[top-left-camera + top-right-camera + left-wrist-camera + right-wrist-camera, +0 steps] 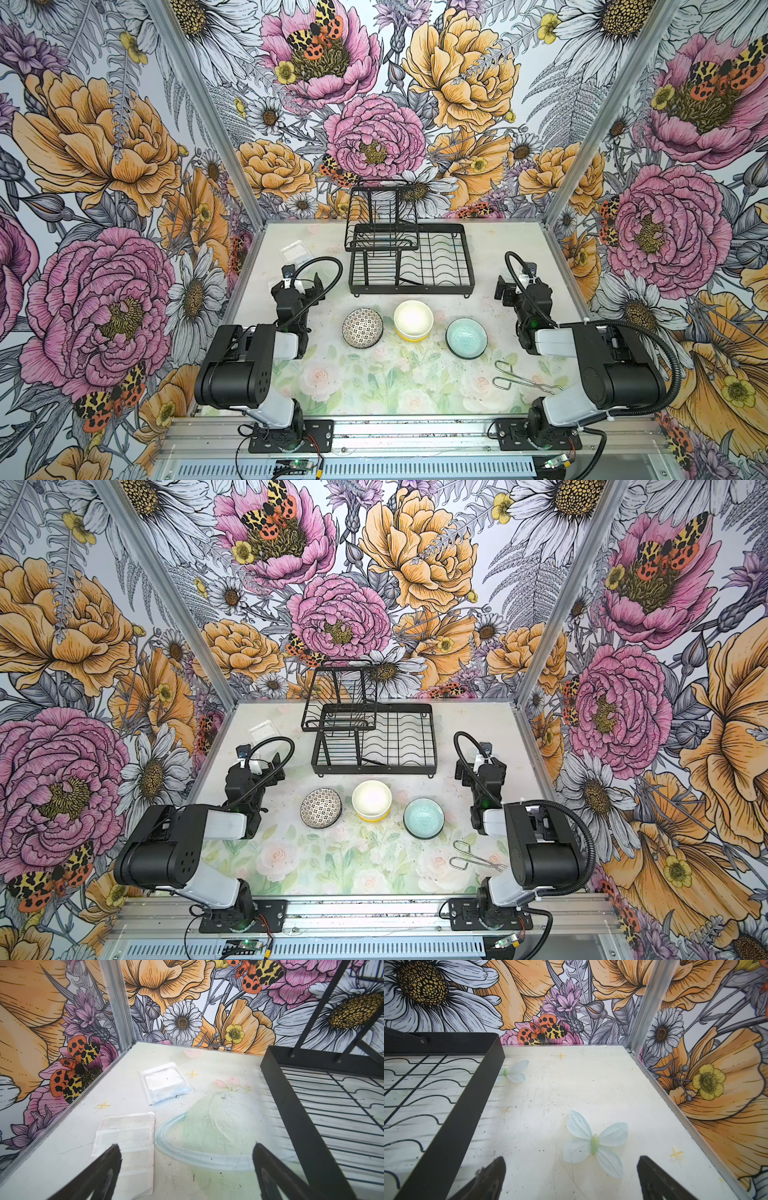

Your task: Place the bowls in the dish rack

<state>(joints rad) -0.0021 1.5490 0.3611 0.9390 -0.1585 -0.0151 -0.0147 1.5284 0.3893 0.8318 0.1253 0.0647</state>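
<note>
Mosaic bowl (362, 327) looks upright, cream bowl (413, 318) nested in yellow bowl (411, 338)

Wire tongs (524, 380) lie flat near the front right corner of the table (374, 390), loops toward the middle and tips toward the right edge. Close to the far left corner rests a clear packet (166, 1084) with a white insert, and a little nearer the front along the left edge lies a second, flatter sleeve (126, 1140); the two are apart. Flowered walls (104, 166) stand along the left, far and right edges.
</note>
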